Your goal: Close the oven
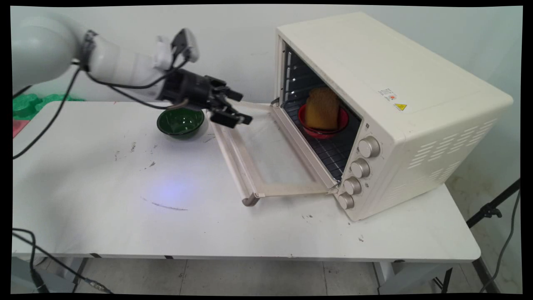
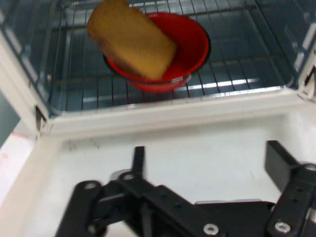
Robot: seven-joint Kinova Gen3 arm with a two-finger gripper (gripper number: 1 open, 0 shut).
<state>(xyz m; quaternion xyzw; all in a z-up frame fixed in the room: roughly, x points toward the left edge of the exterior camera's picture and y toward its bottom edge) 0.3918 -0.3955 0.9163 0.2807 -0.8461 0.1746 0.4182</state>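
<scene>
- The black two-finger gripper [image 1: 236,109] sits left of centre in the upper half of the main view, above the far left corner of the let-down door. Its fingers are spread apart and hold nothing.
- In the hand view the gripper [image 2: 210,160] rises from the bottom edge, with one finger [image 2: 138,160] at centre left and the other at the right edge, the door's pane showing between them.
- The cream-coloured boxy metal toaster oven [image 1: 374,83] fills the right half of the main view. Its glass-paned door [image 1: 270,154] lies folded down flat towards the left, at centre frame.
- Inside the oven, on a wire rack [image 1: 329,152], stands a round red bowl [image 1: 341,121] holding a golden-brown slice of toast [image 1: 322,108] propped on edge. In the hand view both lie at upper centre.
- A round dark green glossy bowl [image 1: 180,122] rests on the white table [image 1: 125,187], just below the gripper's wrist and left of the door.
- Four round silver knobs [image 1: 360,168] run down the oven's front at centre right.
</scene>
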